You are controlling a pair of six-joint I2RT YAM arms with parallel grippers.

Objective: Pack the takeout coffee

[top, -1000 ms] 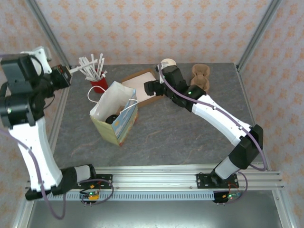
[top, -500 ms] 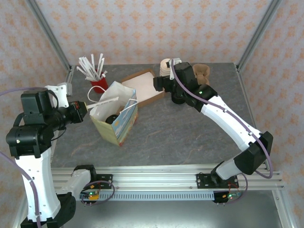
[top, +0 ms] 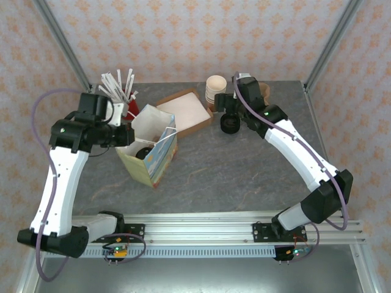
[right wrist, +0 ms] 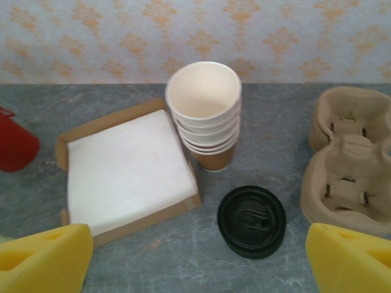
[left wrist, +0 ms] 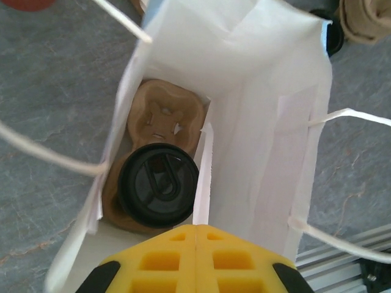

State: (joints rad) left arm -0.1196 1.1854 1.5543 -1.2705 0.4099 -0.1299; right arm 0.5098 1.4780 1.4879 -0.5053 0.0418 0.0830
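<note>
White paper bag (top: 148, 143) near the tabletop's (top: 232, 171) left edge holds the black-lidded coffee cup (left wrist: 159, 185), snug in a pulp carrier (left wrist: 166, 119). Left tool (left wrist: 195, 235), pinched together on a white straw, hangs over its mouth. Right tool (right wrist: 197, 256) gapes wide above a loose lid (right wrist: 252, 221) by the far edge.

On my right wrist feed the right gripper (right wrist: 195, 262) is spread wide, yellow fingertips (right wrist: 43, 262) at the lower corners. On the grey table (right wrist: 287, 97) stands a stack of cream cups (right wrist: 205, 113). A loose black lid (right wrist: 252, 221) lies nearer (not touching it), with the napkin tray (right wrist: 125, 168) on one side and pulp carriers (right wrist: 348, 171) on the other.
</note>
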